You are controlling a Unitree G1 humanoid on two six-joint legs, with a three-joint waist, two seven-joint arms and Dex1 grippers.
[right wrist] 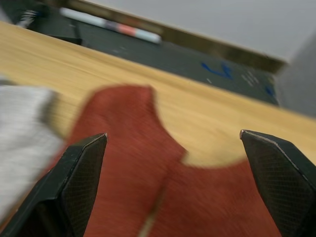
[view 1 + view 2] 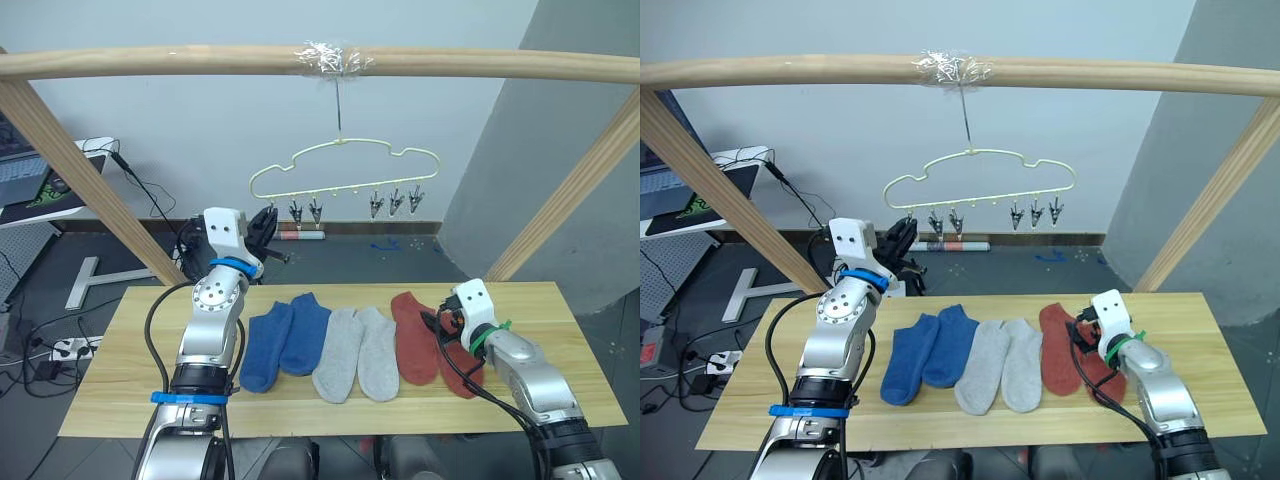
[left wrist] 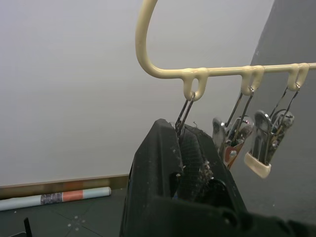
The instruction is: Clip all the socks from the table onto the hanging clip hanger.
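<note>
left gripper (image 3: 185, 148) pinching shut on the end clip (image 3: 183, 116) of the hanger (image 2: 345, 170), raised above the table (image 2: 560, 330). right gripper (image 1: 173, 148) hovering wide open over the red socks (image 2: 415, 338). all six socks lying side by side on the table, blue (image 2: 285, 340), grey (image 2: 358, 352), red.

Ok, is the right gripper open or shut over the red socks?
Open: the right gripper has its black fingers spread wide above the rust red socks, gripping nothing.

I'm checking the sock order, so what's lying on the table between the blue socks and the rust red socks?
The two light grey socks lie side by side between the blue socks and the rust red socks, as the left eye view shows.
</note>
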